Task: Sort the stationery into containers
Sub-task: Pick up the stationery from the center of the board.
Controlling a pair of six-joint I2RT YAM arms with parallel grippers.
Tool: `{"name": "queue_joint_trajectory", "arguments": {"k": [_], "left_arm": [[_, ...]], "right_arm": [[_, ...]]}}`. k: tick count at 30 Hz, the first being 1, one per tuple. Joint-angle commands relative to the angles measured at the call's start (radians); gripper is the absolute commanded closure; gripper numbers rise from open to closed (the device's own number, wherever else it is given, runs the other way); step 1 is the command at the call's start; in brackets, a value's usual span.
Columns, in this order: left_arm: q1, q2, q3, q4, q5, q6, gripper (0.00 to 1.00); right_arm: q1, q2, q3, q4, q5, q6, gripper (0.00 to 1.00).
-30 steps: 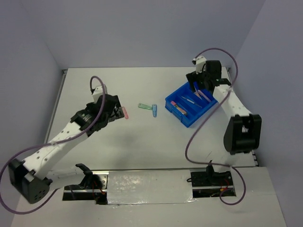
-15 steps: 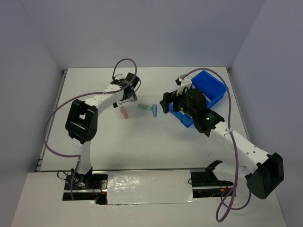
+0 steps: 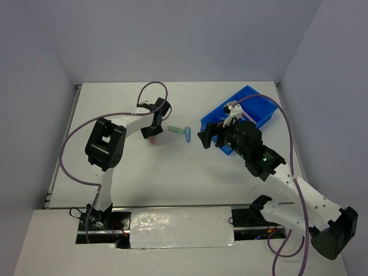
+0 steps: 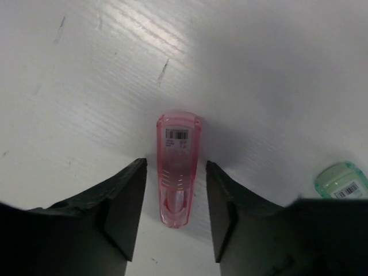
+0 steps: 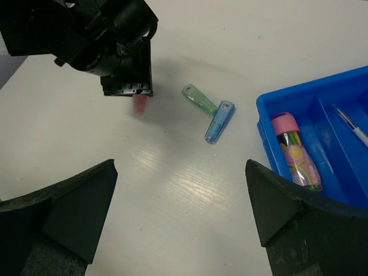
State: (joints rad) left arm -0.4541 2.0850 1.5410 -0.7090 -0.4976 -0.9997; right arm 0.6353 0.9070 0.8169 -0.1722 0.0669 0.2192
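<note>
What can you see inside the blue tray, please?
The tray holds a pink-capped patterned marker in its end compartment and a thin pen in the next. A pink stick also shows partly past the right arm, and the far compartment looks empty.

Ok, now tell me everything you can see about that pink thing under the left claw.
The pink piece is long and narrow and looks like translucent pink plastic. It has rounded ends and a white barcode sticker near its far end. It lies flat on the white table, lengthwise between the two black fingers of the left claw. A thin gap shows on each side, so only the table seems to touch it.
</note>
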Motion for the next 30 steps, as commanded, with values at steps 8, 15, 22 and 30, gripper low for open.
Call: {"name": "queue_joint_trajectory", "arguments": {"k": [8,15,22,30], "left_arm": [[0.002,-0.049,-0.18,0.077,-0.029,-0.05,0.95],[-0.101,-0.336,-0.298,0.144,-0.044,-0.08,1.0],[-0.258,-0.526,-0.308,0.209,0.001,-0.151,1.0],[-0.291,-0.617,-0.389,0.345,0.116,-0.165,1.0]], "right_arm": [[0.007,-0.043,-0.099,0.19,-0.137,0.092,0.0],[0.021,0.197,-0.392,0.952,-0.316,0.4,0.0],[0.138,0.495,-0.323,1.165,-0.165,0.468,0.12],[0.145,0.566,-0.303,1.211,-0.121,0.465,0.22]]}}
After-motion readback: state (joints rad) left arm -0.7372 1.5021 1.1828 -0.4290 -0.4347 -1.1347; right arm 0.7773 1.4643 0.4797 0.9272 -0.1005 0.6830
